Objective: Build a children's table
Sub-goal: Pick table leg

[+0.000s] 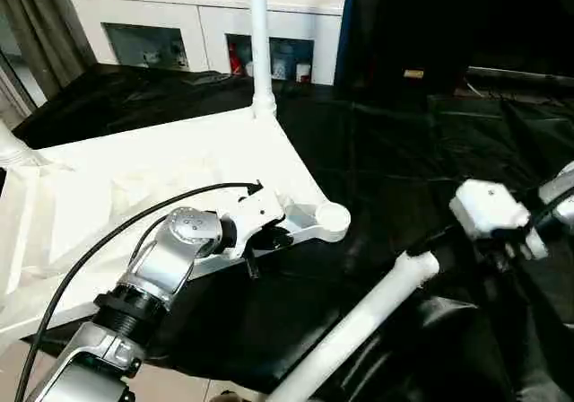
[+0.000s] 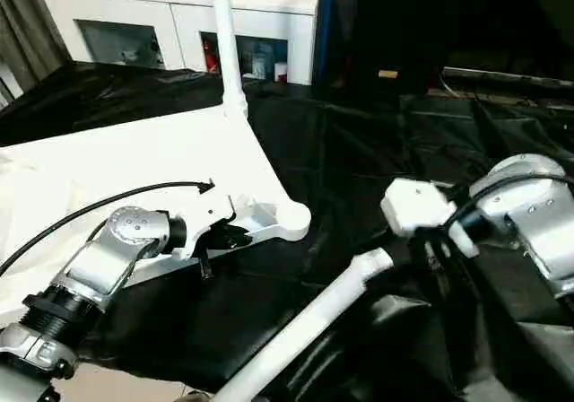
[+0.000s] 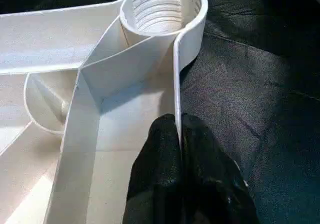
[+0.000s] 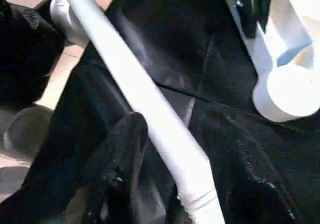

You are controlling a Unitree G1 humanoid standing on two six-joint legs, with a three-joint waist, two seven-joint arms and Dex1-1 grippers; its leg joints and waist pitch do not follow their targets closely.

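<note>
The white tabletop (image 1: 134, 178) lies underside up on the black-draped work table. One white leg (image 1: 258, 43) stands upright in its far corner. The near corner's threaded socket (image 3: 162, 9) is empty. My left gripper (image 3: 179, 121) is shut on the tabletop's rim wall just behind that socket, and it also appears in the head view (image 1: 260, 245). My right gripper (image 4: 175, 121) is open around a loose leg (image 1: 359, 321) near its threaded end. That leg slants down toward the table's front edge, and its upper end lies right of the empty socket, apart from it.
A white glass-door cabinet (image 1: 206, 16) stands behind the work table, with a dark bulky object (image 1: 421, 25) to its right. The black cloth (image 1: 404, 151) is wrinkled. The table's front edge and pale floor (image 1: 179, 388) lie under my left forearm. Another white upright piece (image 1: 9, 146) shows at the far left.
</note>
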